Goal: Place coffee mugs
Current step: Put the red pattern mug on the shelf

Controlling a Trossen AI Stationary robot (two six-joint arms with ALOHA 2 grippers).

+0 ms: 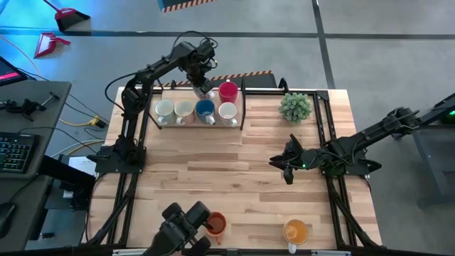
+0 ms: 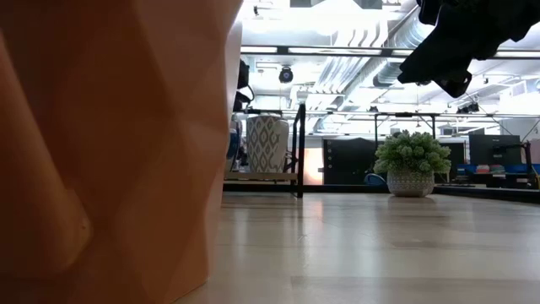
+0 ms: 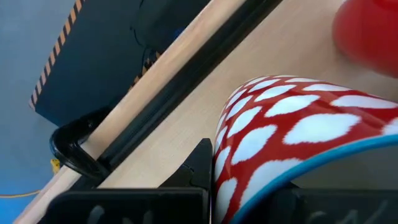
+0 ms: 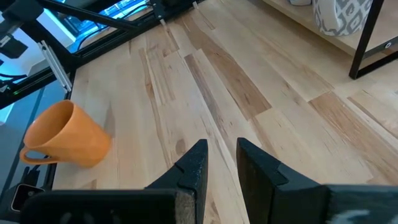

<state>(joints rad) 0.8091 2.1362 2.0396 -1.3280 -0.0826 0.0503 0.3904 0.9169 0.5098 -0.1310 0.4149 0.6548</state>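
From above we see the left gripper (image 1: 204,88) at the back shelf (image 1: 243,107), fingers pinching a glossy red mug with white spots (image 3: 292,137) beside the plain red mug (image 1: 228,90). At tabletop level a faceted orange mug (image 2: 110,143) fills the left side. Past the right gripper (image 4: 217,163), fingers slightly parted and holding nothing, we see a smooth yellow-orange mug (image 4: 65,137) standing on the pale wood tabletop (image 4: 249,118).

A low shelf (image 1: 242,114) stands at the far edge of the table (image 1: 234,178), left of centre. On it, four mugs (image 1: 195,111) sit in a front row, with another mug (image 1: 227,90) behind the row's right end. The left hand (image 1: 202,88) is over the shelf's back, just left of that mug. A potted plant (image 1: 295,107) stands right of the shelf. The right hand (image 1: 282,166) hovers mid-table. Two mugs (image 1: 296,231) sit at the near edge.
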